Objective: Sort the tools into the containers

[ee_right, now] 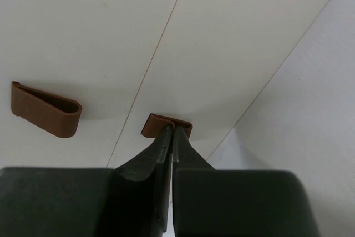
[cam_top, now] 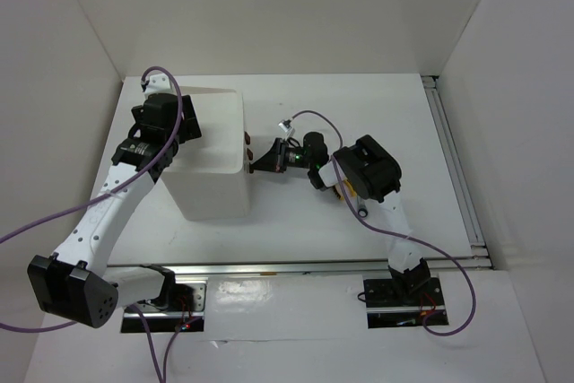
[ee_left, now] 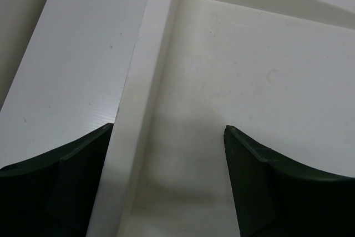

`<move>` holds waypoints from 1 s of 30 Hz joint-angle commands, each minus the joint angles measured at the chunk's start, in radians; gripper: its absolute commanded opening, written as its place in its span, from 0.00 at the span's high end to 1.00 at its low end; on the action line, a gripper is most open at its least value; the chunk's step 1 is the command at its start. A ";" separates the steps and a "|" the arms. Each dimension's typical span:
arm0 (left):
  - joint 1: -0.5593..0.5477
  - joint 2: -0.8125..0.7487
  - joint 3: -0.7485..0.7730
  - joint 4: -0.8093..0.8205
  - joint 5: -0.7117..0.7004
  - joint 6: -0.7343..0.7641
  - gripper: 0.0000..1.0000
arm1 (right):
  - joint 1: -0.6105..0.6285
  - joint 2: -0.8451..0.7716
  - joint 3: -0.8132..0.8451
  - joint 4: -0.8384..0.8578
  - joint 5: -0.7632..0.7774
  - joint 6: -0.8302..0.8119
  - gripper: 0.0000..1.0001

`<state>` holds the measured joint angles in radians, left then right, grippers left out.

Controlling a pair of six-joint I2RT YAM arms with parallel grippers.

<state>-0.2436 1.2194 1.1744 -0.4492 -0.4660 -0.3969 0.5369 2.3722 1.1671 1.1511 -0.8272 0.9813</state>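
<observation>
**Top external view.** The white box (cam_top: 215, 195) stands on the counter (cam_top: 377, 114). The left end effector (cam_top: 166, 123) hangs over the box's top bin. The right end effector (cam_top: 256, 162) points at the box's side face, its tips at the brown handles (cam_top: 245, 143). Behind it, under the forearm, a yellow-handled tool (cam_top: 346, 189) is partly hidden, so the tools appear unsorted.

**Left wrist view.** The left end effector (ee_left: 169, 184) stands wide apart and holds nothing. The bin wall (ee_left: 141, 81) runs between its fingers (ee_left: 61, 187), neither of which visibly touches it. The bare bin floor (ee_left: 249, 70) lies to the inner side.

**Right wrist view.** The right end effector (ee_right: 171, 132) is nearly closed, its tips pinching the drawer handle (ee_right: 154, 124) directly ahead. A second handle (ee_right: 47, 109) sits to one side, across the seam, on the neighbouring drawer front (ee_right: 83, 37).

**Step in hand (judged).** Opening this drawer so tools can go in.
- The pinch looks shallow, at the handle's lip, so the grip should be firm before any draw.
- The pull should run straight back along the end effector's own axis, square to the drawer front (ee_right: 233, 54); a skewed pull would likely jam the slide or slip the tips off.
- The light box may drag along the counter, so the left fingers should close on the wall, or press down, to brace it first.
</observation>
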 commanded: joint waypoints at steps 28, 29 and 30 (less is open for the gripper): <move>-0.034 0.077 -0.051 -0.163 0.191 -0.025 0.11 | -0.268 -0.272 -0.333 -0.036 -0.079 -0.185 1.00; -0.034 0.077 -0.051 -0.163 0.191 -0.025 0.11 | -0.268 -0.281 -0.333 -0.074 -0.069 -0.194 1.00; -0.034 0.077 -0.051 -0.163 0.191 -0.025 0.11 | -0.279 -0.303 -0.342 -0.102 -0.060 -0.223 1.00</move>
<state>-0.2436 1.2198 1.1744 -0.4492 -0.4553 -0.3996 0.2882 2.1445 0.8452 1.1000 -0.8909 0.8291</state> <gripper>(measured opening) 0.893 0.010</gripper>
